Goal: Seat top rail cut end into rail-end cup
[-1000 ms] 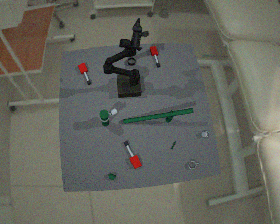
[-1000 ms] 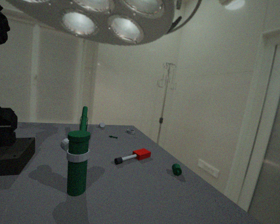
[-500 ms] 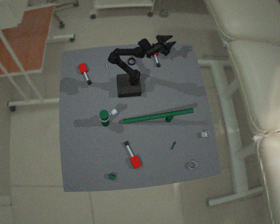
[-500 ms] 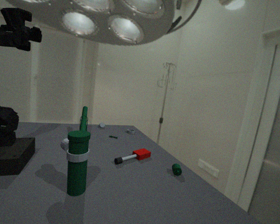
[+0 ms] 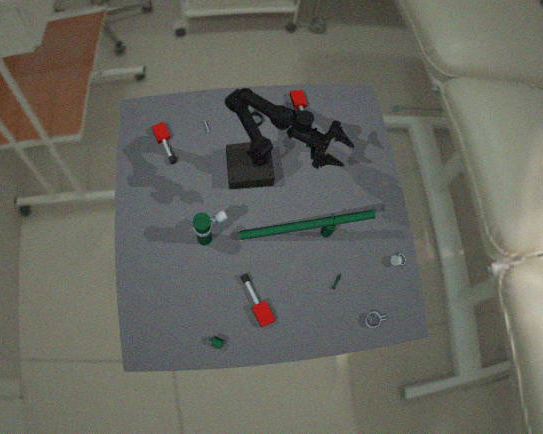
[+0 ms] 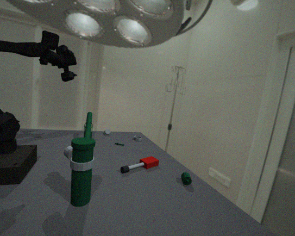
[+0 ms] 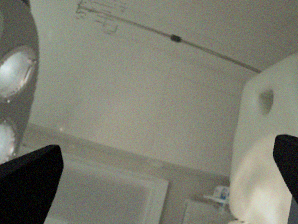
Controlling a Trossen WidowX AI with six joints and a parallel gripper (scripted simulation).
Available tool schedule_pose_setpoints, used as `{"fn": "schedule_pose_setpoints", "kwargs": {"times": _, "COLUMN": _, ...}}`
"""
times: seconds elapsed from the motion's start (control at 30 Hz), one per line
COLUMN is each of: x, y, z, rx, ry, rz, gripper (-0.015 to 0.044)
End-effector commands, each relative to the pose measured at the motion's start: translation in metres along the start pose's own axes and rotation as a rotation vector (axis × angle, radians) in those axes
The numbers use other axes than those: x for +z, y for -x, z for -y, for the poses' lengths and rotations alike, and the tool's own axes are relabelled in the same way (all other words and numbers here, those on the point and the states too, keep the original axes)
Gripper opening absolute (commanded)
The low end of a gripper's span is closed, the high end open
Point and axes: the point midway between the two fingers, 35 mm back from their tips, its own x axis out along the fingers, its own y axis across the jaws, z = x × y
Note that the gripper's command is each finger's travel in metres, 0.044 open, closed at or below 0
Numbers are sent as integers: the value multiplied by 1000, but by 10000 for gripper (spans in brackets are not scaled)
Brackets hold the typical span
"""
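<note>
The green top rail (image 5: 284,229) (image 6: 88,130) rests on the small post (image 5: 327,231) through the loop cap, one end raised to the right. Its near end stops apart from the white rail-end cup (image 5: 221,216) (image 6: 68,151). The cup hangs on the grey brace band (image 5: 203,235) (image 6: 82,164) around the big green post (image 5: 204,240) (image 6: 81,185); in the exterior view the band sits somewhat below the post cap (image 6: 83,142). My gripper (image 5: 347,155) is open and empty, high above the table, away from the rail; the wrist view shows nothing between its fingers.
Red-headed tools (image 5: 263,313) (image 6: 149,162) lie in front and at the back. A green cap piece (image 5: 216,342) (image 6: 186,178), a small green part (image 5: 337,281) (image 6: 119,144), a white cup (image 5: 397,259) (image 6: 107,132) and a metal band (image 5: 373,319) (image 6: 138,138) lie on the table.
</note>
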Motion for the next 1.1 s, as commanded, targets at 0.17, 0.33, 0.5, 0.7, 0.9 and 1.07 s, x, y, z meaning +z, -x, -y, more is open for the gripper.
{"fn": "schedule_pose_setpoints", "kwargs": {"times": 0.17, "x": 68, "y": 13, "z": 130, "rx": -535, "ry": 280, "rz": 112, "gripper": 440}}
{"fn": "schedule_pose_setpoints", "kwargs": {"times": 0.33, "x": 94, "y": 50, "z": 199, "rx": -847, "ry": 397, "rz": 49, "gripper": 440}}
{"fn": "schedule_pose_setpoints", "kwargs": {"times": 0.5, "x": 106, "y": 101, "z": 258, "rx": -1130, "ry": 469, "rz": -112, "gripper": 440}}
{"fn": "schedule_pose_setpoints", "kwargs": {"times": 0.7, "x": 106, "y": 129, "z": 281, "rx": -1245, "ry": 485, "rz": -221, "gripper": 440}}
{"fn": "schedule_pose_setpoints", "kwargs": {"times": 0.9, "x": 108, "y": 131, "z": 282, "rx": -1243, "ry": 511, "rz": -249, "gripper": 440}}
{"fn": "schedule_pose_setpoints", "kwargs": {"times": 1.07, "x": 117, "y": 154, "z": 293, "rx": -1205, "ry": 709, "rz": -456, "gripper": 440}}
